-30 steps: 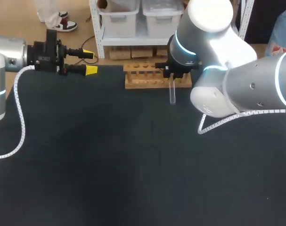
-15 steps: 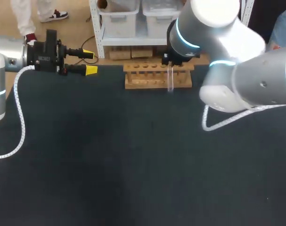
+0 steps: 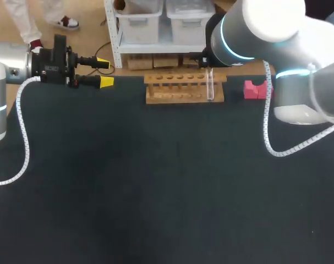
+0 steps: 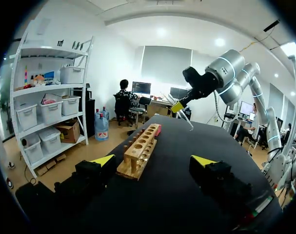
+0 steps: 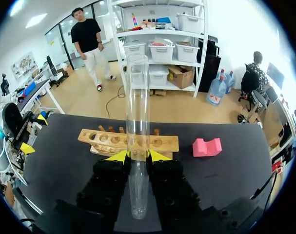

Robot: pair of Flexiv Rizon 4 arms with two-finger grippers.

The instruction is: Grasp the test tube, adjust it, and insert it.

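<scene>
So the test tube [image 5: 138,131] is clamped between the right gripper's [image 5: 138,156] two yellow tips, pinched low on the glass with most of its length sticking out ahead of the fingers. In the head view it sits upper right of centre, looking upright, right over the right end of the wooden rack [image 3: 178,88]. Whether its tip is lined up with a hole, nobody could say from that angle. Progress-wise, the grasp looks done and the adjusting looks mostly done. The insert isn't: the tube is not in a hole, and every hole that shows looks empty. What's left, at a guess, is centring over a hole and lowering. The left gripper [image 3: 105,72] hangs in the upper left at the table's far edge, fingers spread apart with nothing in them. Count: one tube, one rack with what looks like six holes in a row, one pink block [image 3: 255,89] just right of the rack, two grippers.
</scene>
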